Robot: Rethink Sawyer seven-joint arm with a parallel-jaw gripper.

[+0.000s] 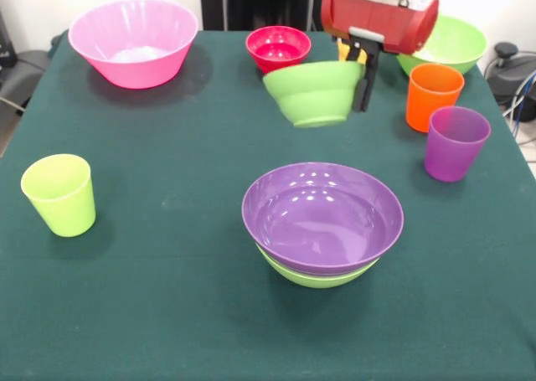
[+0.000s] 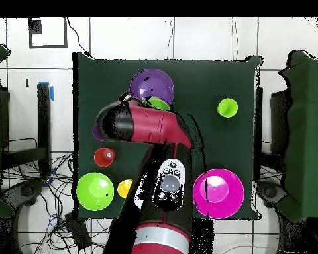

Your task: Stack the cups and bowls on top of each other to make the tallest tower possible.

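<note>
Front view, from left to right: a lime green cup point(image 1: 59, 194) is seen upright near the left edge of the green table point(image 1: 167, 314), and a large pink bowl point(image 1: 134, 42) is set at the far left corner. At the centre, a purple bowl point(image 1: 322, 216) is nested in a lime green bowl point(image 1: 316, 275), forming a low tower. Behind it, a small red bowl point(image 1: 278, 47) is placed at the far edge. A medium lime green bowl point(image 1: 315, 92) is held tilted above the table, its rim clamped by the gripper point(image 1: 362, 63). To the right, an orange cup point(image 1: 433, 95) and a purple cup point(image 1: 455, 142) are stood just beside each other, with a large lime green bowl point(image 1: 452, 44) behind them.
</note>
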